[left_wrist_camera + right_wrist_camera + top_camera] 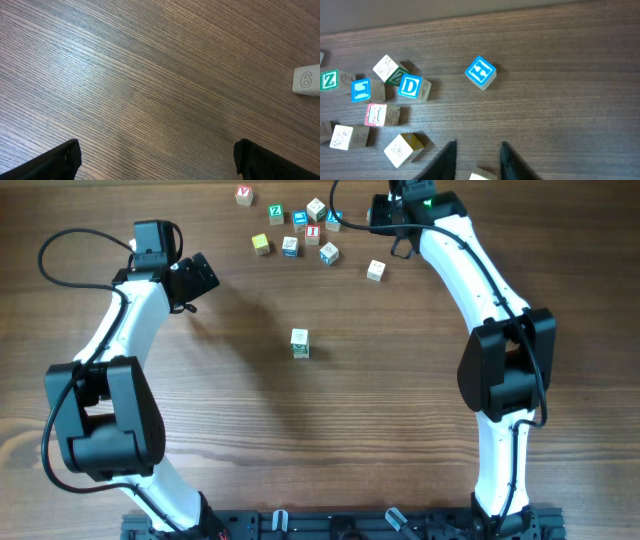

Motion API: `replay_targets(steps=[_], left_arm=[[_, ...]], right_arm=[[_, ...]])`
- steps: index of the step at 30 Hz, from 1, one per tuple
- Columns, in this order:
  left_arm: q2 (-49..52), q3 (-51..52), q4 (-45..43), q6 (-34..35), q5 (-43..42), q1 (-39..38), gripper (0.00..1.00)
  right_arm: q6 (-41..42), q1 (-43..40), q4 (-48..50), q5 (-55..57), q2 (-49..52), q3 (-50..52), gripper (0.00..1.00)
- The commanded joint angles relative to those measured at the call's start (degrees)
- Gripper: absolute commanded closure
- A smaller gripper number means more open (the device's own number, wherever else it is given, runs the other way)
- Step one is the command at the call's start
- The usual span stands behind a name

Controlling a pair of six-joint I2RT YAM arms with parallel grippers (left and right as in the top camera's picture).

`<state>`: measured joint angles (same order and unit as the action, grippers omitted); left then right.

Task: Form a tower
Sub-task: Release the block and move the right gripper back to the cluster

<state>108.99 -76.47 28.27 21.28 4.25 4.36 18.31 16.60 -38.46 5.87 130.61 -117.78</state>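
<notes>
Wooden tower (300, 343) sits alone mid-table, well apart from both arms, cream faces with a green print on one side. My guess is it's light, stiff, a bit slick, and tippy since it's only one cube wide. So I wouldn't grab it at all. New cubes should come straight down on top, pinched on two opposite flat sides. Overhead doesn't show how many cubes high it is.

Loose cubes (300, 225) are scattered along the far edge. Right gripper (478, 147) is over there, jaws nearly shut and empty, near a pale cube (483, 175) that only peeks in at the bottom of the right wrist view. Overhead shows it clear of the arm.

Left gripper (156, 152) hangs wide open over bare table (150, 75), holding nothing. Left wrist view also catches a pale face marked 6 (306, 80), and I can't match it to anything from above.
</notes>
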Motion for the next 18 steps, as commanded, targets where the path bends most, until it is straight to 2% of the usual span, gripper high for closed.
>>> replay_targets(steps=[1, 10, 16, 18], left_arm=[[0.5, -0.6, 0.0, -0.3, 0.3, 0.1, 0.00], [0.5, -0.6, 0.0, -0.3, 0.3, 0.1, 0.00], [0.5, -0.6, 0.0, -0.3, 0.3, 0.1, 0.00], [0.5, -0.6, 0.0, -0.3, 0.3, 0.1, 0.00]], right_arm=[[-0.3, -0.1, 0.9, 0.8, 3.2, 0.2, 0.87], [-0.2, -0.1, -1.2, -1.7, 10.2, 0.2, 0.86], [-0.3, -0.1, -10.5, -10.3, 10.2, 0.2, 0.85], [-0.3, -0.1, -14.8, -11.5, 10.2, 0.2, 0.79]])
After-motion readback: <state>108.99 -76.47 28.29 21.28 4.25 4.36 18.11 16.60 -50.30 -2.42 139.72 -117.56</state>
